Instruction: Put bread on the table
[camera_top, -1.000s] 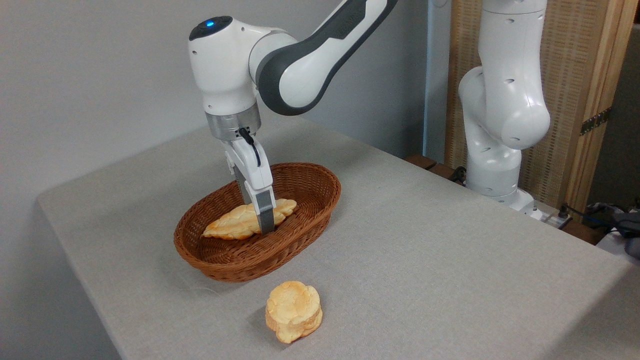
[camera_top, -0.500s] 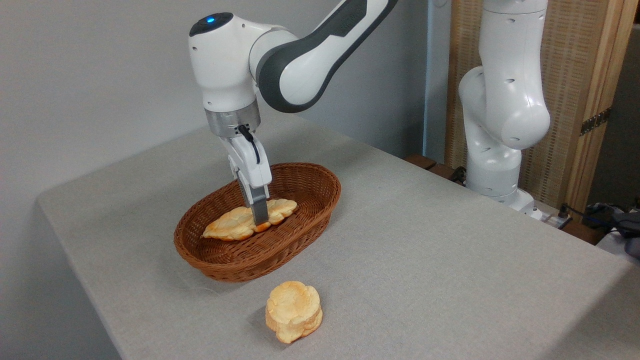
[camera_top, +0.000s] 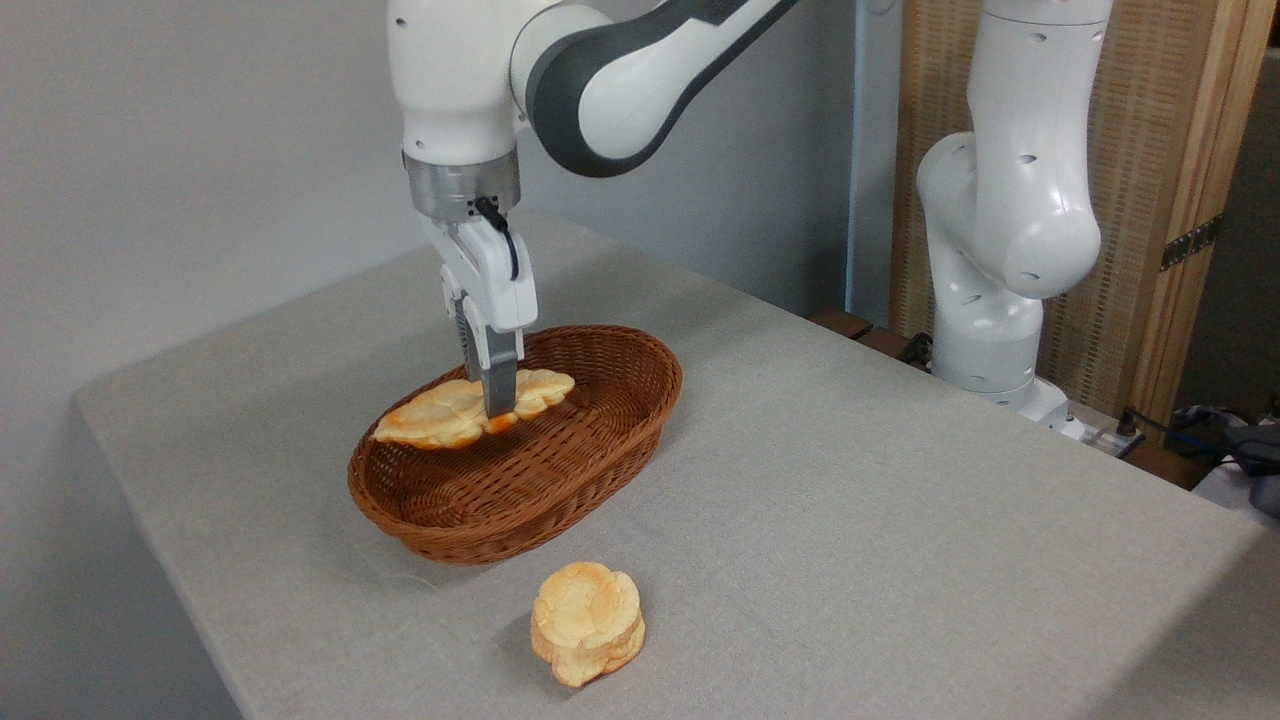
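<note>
The bread, a flat golden braided loaf with scalloped edges, hangs lengthwise just above the inside of the brown wicker basket. My gripper points straight down and is shut on the loaf near its middle; the near finger covers part of it. The loaf's left end sits about level with the basket's rim. Around the basket spreads the light-grey table.
A small round flower-shaped bun lies on the cloth in front of the basket. The arm's white base stands at the table's back right edge. The table's left edge and back left corner drop off some way from the basket.
My gripper has risen with the bread, lifting it off the basket floor to about rim height and shifting it slightly left.
</note>
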